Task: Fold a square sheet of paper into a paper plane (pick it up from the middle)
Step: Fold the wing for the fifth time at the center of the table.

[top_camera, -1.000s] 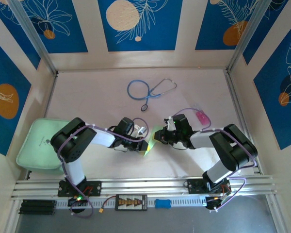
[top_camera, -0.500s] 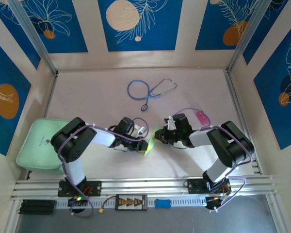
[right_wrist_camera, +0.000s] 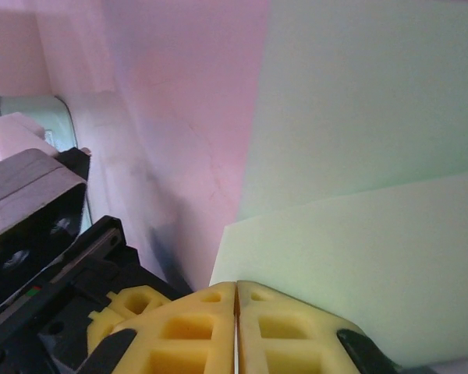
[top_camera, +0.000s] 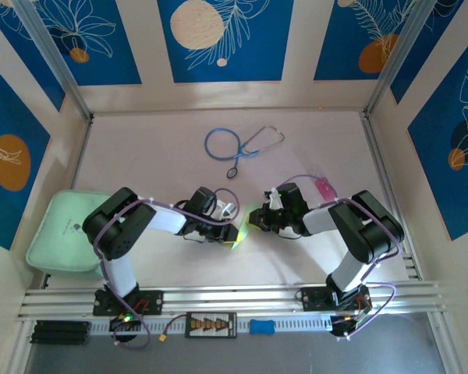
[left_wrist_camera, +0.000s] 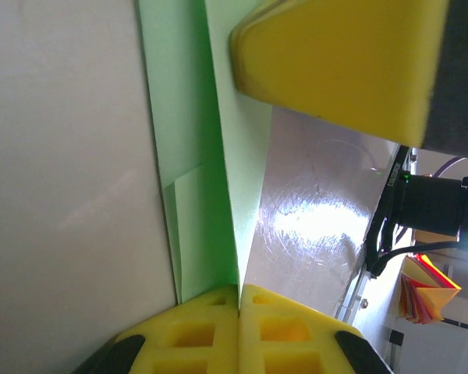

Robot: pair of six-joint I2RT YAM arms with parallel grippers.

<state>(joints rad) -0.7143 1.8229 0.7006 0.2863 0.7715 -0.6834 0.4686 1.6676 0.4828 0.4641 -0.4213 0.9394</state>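
Note:
The square sheet of paper (top_camera: 247,226), thin, pale green and folded into creased flaps, is held up between both grippers at the middle of the table. My left gripper (top_camera: 235,232) is shut on its near-left edge. In the left wrist view the paper (left_wrist_camera: 218,156) runs edge-on out of the closed yellow fingertips (left_wrist_camera: 239,290). My right gripper (top_camera: 259,220) meets it from the right, and its yellow finger (left_wrist_camera: 335,62) lies against the paper's flap. In the right wrist view the shut fingertips (right_wrist_camera: 236,287) sit at the corner of the pale flap (right_wrist_camera: 359,241). A paper plane is out of view.
A blue stethoscope (top_camera: 238,144) lies at the back centre. A mint-green plastic tray sits at the left edge. A small pink item (top_camera: 324,187) is behind the right arm. Aluminium rails (top_camera: 234,300) line the near edge.
The right arm's elbow has swung slightly left and inward. Both grippers stay shut on the paper at nearly the same spot.

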